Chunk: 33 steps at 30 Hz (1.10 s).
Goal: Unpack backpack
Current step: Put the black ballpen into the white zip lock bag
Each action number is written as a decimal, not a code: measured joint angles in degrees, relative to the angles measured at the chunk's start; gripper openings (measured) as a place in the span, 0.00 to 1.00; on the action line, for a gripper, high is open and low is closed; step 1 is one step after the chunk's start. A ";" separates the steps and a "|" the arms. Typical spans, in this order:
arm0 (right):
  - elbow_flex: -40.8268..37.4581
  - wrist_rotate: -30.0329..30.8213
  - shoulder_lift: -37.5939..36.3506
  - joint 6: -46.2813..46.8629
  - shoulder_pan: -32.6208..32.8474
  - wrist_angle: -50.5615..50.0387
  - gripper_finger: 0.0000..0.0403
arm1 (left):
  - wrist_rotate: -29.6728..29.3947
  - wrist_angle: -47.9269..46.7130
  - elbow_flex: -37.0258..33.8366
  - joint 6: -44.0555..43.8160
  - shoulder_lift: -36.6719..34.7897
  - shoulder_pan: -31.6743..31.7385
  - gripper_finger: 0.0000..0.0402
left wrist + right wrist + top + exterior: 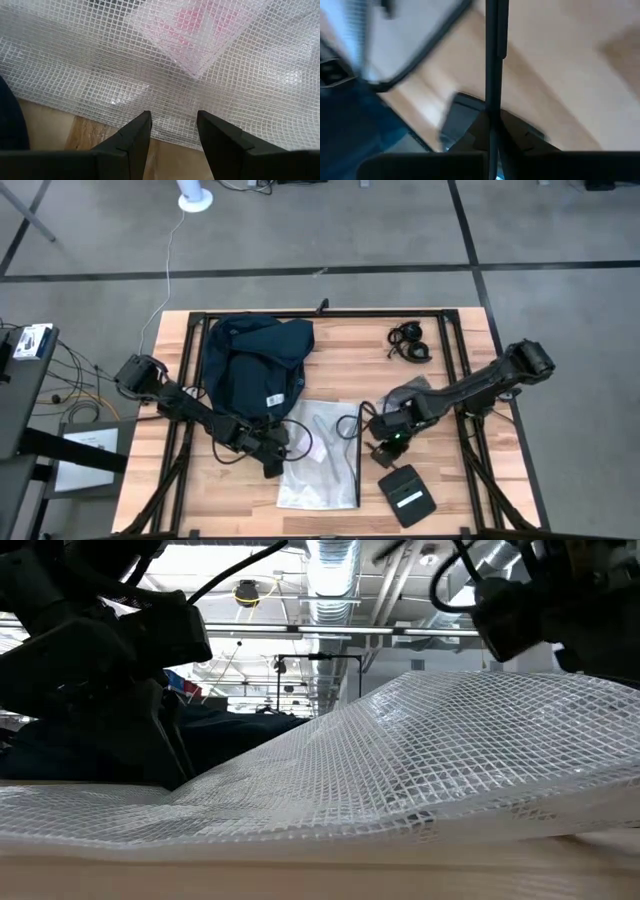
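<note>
two dark fingers gape over gridded, crinkly clear plastic bag.

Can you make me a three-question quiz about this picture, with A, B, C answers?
1. Where is the backpack?
A. back left part of the table
B. front right corner
C. on the floor

2. What colour is the backpack?
A. red
B. dark navy
C. yellow

3. How are the left gripper fingers?
A. apart, at the edge of the clear mesh bag
C. closed on the backpack
B. holding the headphones

Answers: 1 A, the high view shows it by the left arm's side. 2 B, its fabric is dark blue. 3 A, the left wrist view shows a gap between the fingers.
</note>
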 joint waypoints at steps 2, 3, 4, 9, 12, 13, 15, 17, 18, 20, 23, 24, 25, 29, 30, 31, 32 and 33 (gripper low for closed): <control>0.00 0.59 2.30 -0.15 0.24 2.60 0.01 | -0.05 0.08 -0.01 0.08 0.00 0.06 0.38; 0.00 0.88 3.62 -0.28 0.26 4.27 0.01 | -0.07 0.04 -0.02 0.11 0.00 0.10 0.38; -0.01 0.99 4.85 -0.62 0.24 5.96 0.01 | -0.10 0.03 -0.02 0.11 0.00 0.11 0.38; -0.02 -0.15 10.18 -1.75 0.12 16.28 0.01 | -0.28 0.04 -0.02 0.00 0.00 0.14 0.38; 0.00 -0.41 11.22 -1.72 0.19 19.10 0.01 | -0.05 0.03 -0.02 -0.02 0.00 0.14 0.38; 0.00 -0.39 11.22 -1.72 0.27 18.96 0.01 | 0.03 0.00 -0.02 0.00 0.00 0.14 0.38; 0.00 -0.23 11.20 -1.82 0.27 18.90 0.01 | 0.18 0.00 -0.02 0.07 -0.01 0.16 0.38; 0.00 1.36 11.13 -2.29 0.27 18.30 0.00 | 0.20 0.00 -0.02 0.16 -0.02 0.18 0.38; 0.00 2.08 11.11 -2.90 0.27 18.24 0.00 | 0.21 0.00 -0.02 0.18 -0.02 0.18 0.38; 0.69 2.23 11.08 -3.92 0.12 17.21 0.00 | 0.21 0.02 -0.02 0.22 -0.02 0.18 0.38; 4.72 3.94 10.48 -5.16 0.59 10.09 0.00 | 0.25 0.00 -0.02 0.18 -0.02 0.18 0.38; 7.03 4.72 10.46 -5.06 0.87 5.80 0.00 | 0.29 0.00 0.00 0.17 -0.02 0.18 0.38; 9.52 5.80 10.55 -4.95 1.24 0.56 0.00 | 0.37 0.00 -0.02 0.18 -0.02 0.18 0.38; 19.59 12.98 14.22 -4.32 2.92 -16.74 0.00 | 0.47 0.00 0.00 0.72 -0.02 0.18 0.38; 21.32 13.96 15.37 -3.22 3.25 -19.13 0.00 | 0.46 -0.02 0.00 0.78 -0.02 0.30 0.38; 22.75 14.63 16.59 -2.22 3.39 -20.29 0.00 | 0.49 -0.04 0.02 0.83 -0.02 0.35 0.38; 23.78 14.91 17.81 -1.34 3.44 -20.49 0.00 | 0.55 -0.02 0.02 0.85 -0.02 0.44 0.38; 24.57 14.96 18.93 -0.57 3.44 -20.36 0.01 | 0.62 -0.02 0.02 0.85 -0.02 0.53 0.38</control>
